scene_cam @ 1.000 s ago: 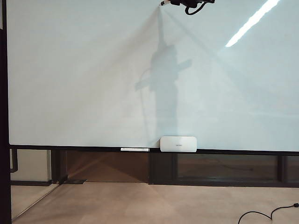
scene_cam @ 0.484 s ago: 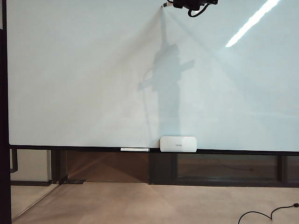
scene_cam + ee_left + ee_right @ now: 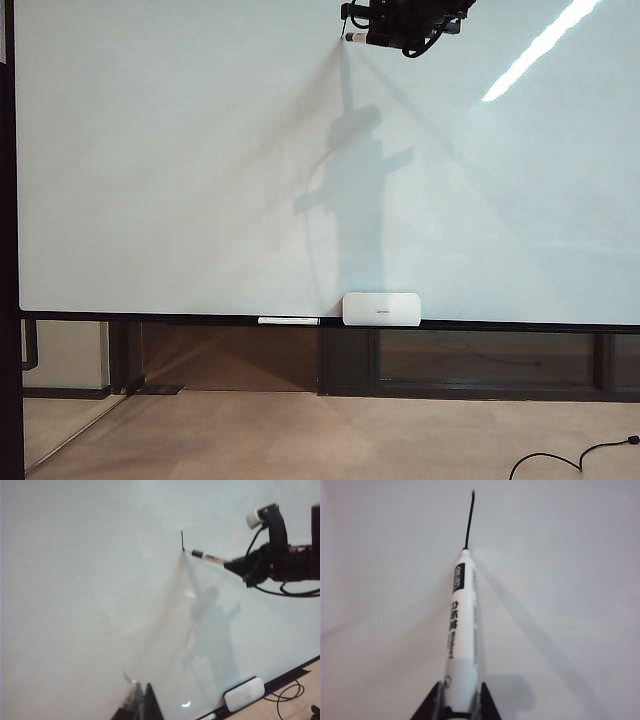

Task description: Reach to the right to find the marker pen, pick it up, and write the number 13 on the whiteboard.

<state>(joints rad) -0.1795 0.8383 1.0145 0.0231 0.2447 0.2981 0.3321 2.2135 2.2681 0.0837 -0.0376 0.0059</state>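
You face the whiteboard (image 3: pixel 200 150), glossy, with a ceiling light streaked across it and the arm's shadow down its middle. A white box (image 3: pixel 381 308) and a thin stick (image 3: pixel 288 321) sit on its lower ledge; a cable (image 3: pixel 575 460) lies on the floor. Your right gripper (image 3: pixel 456 700) clamps the pen (image 3: pixel 460 630) at the board, tip at the foot of a short black stroke (image 3: pixel 470 520). Your left gripper (image 3: pixel 140 702) shows only dark fingertips close together; they are closed.
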